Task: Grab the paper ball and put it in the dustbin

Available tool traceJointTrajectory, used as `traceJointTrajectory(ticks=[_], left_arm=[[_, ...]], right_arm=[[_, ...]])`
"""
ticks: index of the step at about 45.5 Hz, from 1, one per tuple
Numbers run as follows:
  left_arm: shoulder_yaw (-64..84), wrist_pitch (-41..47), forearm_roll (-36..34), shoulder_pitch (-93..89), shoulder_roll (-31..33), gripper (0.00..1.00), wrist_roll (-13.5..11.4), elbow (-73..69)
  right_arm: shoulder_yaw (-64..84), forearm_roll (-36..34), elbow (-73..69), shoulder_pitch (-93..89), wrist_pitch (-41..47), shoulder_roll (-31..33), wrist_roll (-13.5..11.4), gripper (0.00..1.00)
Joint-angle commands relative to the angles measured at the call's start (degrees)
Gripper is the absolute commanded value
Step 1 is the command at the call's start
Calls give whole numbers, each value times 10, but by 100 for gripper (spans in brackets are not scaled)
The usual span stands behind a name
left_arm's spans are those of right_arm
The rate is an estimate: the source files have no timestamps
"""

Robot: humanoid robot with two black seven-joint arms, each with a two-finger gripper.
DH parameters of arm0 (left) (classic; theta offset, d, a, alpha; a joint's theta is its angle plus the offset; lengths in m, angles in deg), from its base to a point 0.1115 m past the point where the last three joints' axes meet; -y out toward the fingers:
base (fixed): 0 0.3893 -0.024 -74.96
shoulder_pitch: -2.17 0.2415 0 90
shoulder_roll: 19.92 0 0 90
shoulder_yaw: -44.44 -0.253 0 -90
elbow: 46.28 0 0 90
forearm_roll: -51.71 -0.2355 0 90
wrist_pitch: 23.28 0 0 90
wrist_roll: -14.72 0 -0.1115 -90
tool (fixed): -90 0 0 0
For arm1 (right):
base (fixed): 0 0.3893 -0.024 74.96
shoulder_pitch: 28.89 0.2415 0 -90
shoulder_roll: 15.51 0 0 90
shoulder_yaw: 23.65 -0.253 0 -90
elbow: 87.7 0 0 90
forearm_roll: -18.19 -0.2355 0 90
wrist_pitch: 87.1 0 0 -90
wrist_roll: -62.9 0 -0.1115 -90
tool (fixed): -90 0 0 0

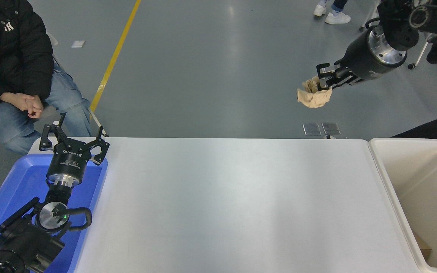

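- A person [11, 72] in a black jacket and blue jeans sits at the far left, beyond the counter's corner, hands clasped on the lap.
- The blue tray [21, 182] lies on the left end of the counter [222, 204], shallow and rectangular.
- The left arm is parked at the lower left, reaching forward over the blue tray. The left gripper [73, 141] hangs above the tray's far edge; its jaws stand spread apart and hold nothing.
- A yellow line [114, 57] runs across the grey floor beyond the counter, left of centre.
- The middle of the white counter carries no object between the tray and the dustbin.
- Two small grey plates [321, 128] are set in the floor just past the counter's far edge, right of centre.
- The paper ball [313, 96], a crumpled tan wad, is in the air, high above the counter level, and seen against the floor. It is left of the dustbin, not over its opening.
- The right gripper [323, 77] has its jaws closed on the upper part of the paper ball; the wad droops below them.
- The right arm enters from the upper right corner, its wrist angled down and to the left.
- The dustbin [385, 178], a cream-white tub, stands at the counter's right end. A piece of brown material lies at its bottom, near the lower edge of the view.
- A wheeled chair [415, 57] and a standing person's white shoes [330, 15] show at the top right.
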Motion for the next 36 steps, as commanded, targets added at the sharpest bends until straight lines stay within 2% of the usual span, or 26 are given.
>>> traceJointTrajectory(ticks=[1, 7, 17, 21, 25, 31, 36], left_arm=[[0, 0, 0, 0, 0, 100, 0, 0], [0, 0, 0, 0, 0, 100, 0, 0], [0, 0, 0, -1, 0, 100, 0, 0], [0, 0, 0, -1, 0, 100, 0, 0], [0, -1, 0, 0, 0, 100, 0, 0], [0, 0, 0, 0, 0, 100, 0, 0], [0, 0, 0, -1, 0, 100, 0, 0]], right_arm=[[1, 5, -14, 18, 13, 15, -3, 0], [1, 44, -14, 9, 13, 56, -1, 0], [32, 104, -2, -19, 13, 165, 10, 0], [50, 136, 8, -34, 13, 215, 31, 0], [59, 171, 28, -63, 13, 263, 65, 0], [60, 215, 82, -154, -68, 304, 122, 0], [59, 215, 127, -241, -140, 309, 148, 0]])
